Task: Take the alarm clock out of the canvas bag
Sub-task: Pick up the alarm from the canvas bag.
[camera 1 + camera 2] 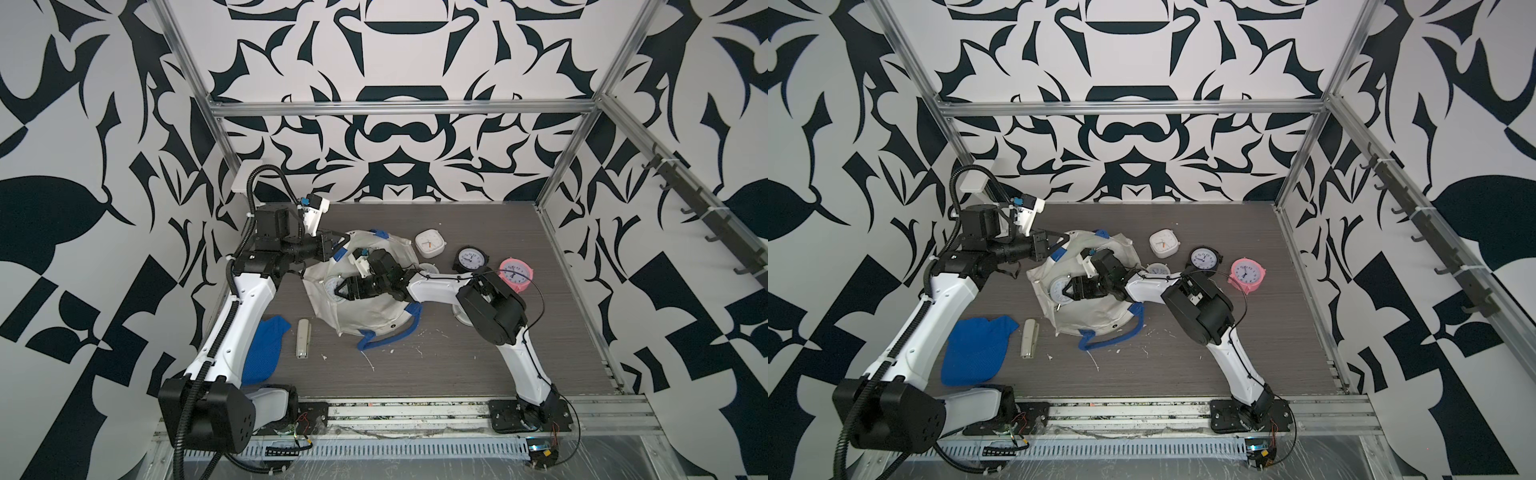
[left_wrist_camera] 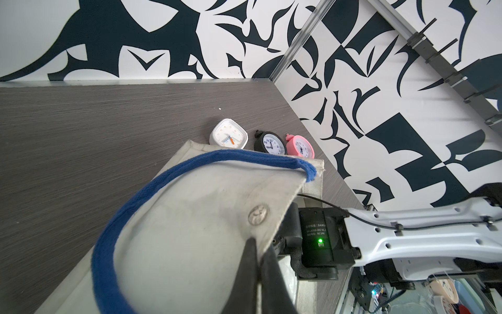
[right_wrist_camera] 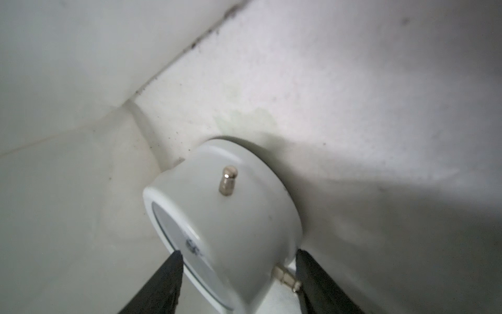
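The right gripper (image 1: 338, 291) reached down into the open mouth of the canvas bag (image 1: 365, 311). Its jaws stood wide on either side of the alarm clock (image 3: 225, 217), one black finger at the glass face and the other at the back, beside a small metal foot. Whether they actually pinched it could not be told. The alarm clock, round and white, lay tilted inside the bag against the pale lining, and its face showed just beside the gripper in both top views (image 1: 1059, 286).

The left gripper (image 2: 258, 244) was clamped tight on the bag's rim next to a metal snap, holding that edge up. One blue handle (image 2: 135, 195) curved along the lifted rim, and another trailed onto the table (image 1: 457, 353) at the near side of the bag.

Beyond the bag, three clocks stood in a row on the table: a white square clock (image 1: 429, 244), a black round clock (image 1: 471, 258) and a pink clock (image 1: 515, 274). On the bag's other side, near the left arm, lay a blue cloth (image 1: 264, 349) and a slim pale object (image 1: 303, 338).
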Robot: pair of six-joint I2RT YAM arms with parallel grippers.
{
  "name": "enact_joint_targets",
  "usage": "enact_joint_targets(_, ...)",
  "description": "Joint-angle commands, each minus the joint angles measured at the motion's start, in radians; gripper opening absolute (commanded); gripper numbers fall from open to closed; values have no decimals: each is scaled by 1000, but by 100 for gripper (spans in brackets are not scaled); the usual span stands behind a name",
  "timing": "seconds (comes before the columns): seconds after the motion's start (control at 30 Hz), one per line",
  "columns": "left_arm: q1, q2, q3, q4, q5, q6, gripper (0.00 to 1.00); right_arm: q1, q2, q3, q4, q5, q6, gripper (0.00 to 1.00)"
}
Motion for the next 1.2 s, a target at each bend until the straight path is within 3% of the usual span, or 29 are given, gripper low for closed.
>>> enact_joint_targets(0.0, -8, -20, 0, 59, 58, 10, 0, -1, -72, -16, 115, -52, 19, 68)
enact_joint_targets(0.7, -8, -14, 3, 54, 58, 14, 0, 11, -106, -30, 147, -65, 22, 65)
enact_joint_targets(0.9, -8, -13, 5, 56, 59, 14, 0, 36, -68, 36, 15, -37, -60, 65)
enact_joint_targets(1.17, -8, -11, 6, 56, 65, 13, 0, 41, -50, 87, -190, 123, -194, 70)
